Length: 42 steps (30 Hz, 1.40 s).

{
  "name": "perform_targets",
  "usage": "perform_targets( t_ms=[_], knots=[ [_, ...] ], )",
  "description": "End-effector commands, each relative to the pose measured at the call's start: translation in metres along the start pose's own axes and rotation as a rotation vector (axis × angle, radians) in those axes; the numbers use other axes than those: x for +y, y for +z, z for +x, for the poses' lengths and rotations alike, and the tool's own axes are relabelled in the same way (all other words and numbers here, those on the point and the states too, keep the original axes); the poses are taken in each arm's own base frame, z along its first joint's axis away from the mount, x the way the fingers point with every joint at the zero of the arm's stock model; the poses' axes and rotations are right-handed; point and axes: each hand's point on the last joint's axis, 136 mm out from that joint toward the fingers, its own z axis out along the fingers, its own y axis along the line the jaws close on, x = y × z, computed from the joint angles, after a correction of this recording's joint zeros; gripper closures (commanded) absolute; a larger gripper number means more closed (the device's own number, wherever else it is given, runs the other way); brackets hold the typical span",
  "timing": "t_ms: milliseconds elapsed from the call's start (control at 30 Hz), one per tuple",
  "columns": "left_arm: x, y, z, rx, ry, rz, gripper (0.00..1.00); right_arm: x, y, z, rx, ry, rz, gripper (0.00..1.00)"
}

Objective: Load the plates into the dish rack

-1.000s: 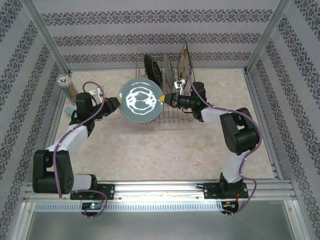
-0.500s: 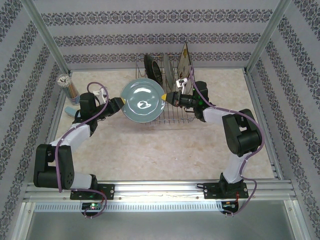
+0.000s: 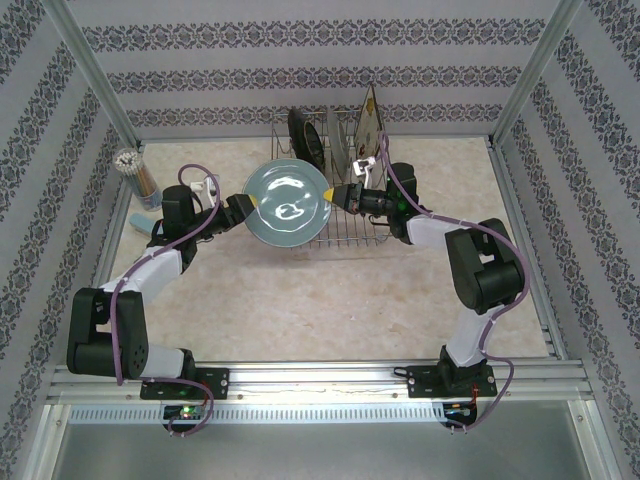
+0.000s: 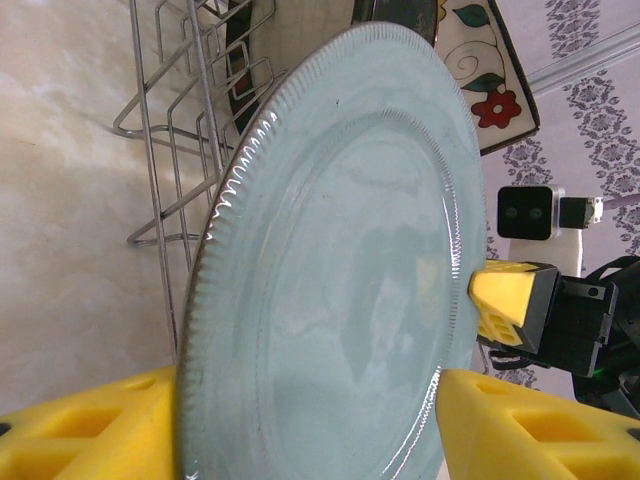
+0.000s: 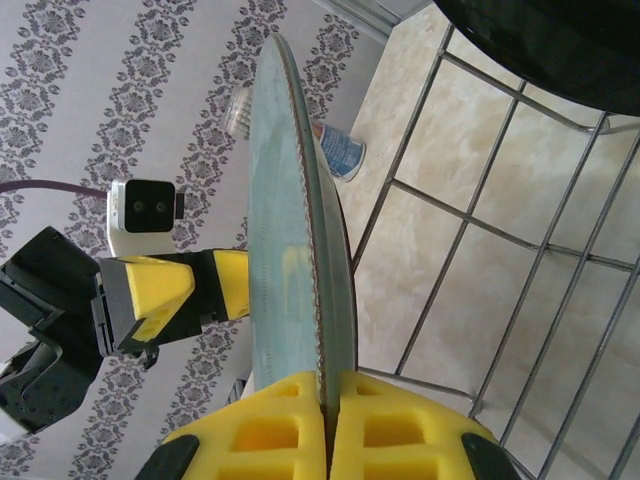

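One plate is left to load, I'd say: the light-blue plate [image 3: 286, 203] hangs roughly flat between the tools. The right tool [image 3: 330, 196] is clamped tight on its rim, and the left tool [image 3: 246, 206] gapes loose astride the opposite rim. Just behind the right tool, the dish rack [image 3: 340, 236] holds the others, among them the dark-rimmed plate [image 3: 303, 135] and the square floral plate [image 3: 370, 118]. Those and the tines crowd the free slot. A jar of sticks [image 3: 130, 165] stands well beyond the left tool.
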Motion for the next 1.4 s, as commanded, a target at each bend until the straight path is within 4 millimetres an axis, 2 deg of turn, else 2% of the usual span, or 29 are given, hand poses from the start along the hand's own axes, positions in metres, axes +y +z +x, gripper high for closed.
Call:
perform_targets(
  t_ms=[0, 333, 1067, 1367],
  knots=[
    [-0.031, -0.002, -0.01, -0.026, 0.091, 0.088, 0.35, 0.04, -0.013, -0.018, -0.047, -0.118, -0.078, 1.0],
    [-0.032, -0.004, -0.01, -0.025, 0.093, 0.081, 0.33, 0.046, -0.028, -0.032, -0.09, -0.122, -0.072, 1.0],
    [-0.032, -0.004, -0.01, -0.023, 0.093, 0.08, 0.33, 0.054, -0.079, -0.061, -0.173, -0.168, 0.016, 1.0],
    [-0.033, -0.004, -0.01, -0.022, 0.096, 0.078, 0.33, 0.057, -0.091, -0.058, -0.163, -0.214, 0.12, 1.0]
  ],
)
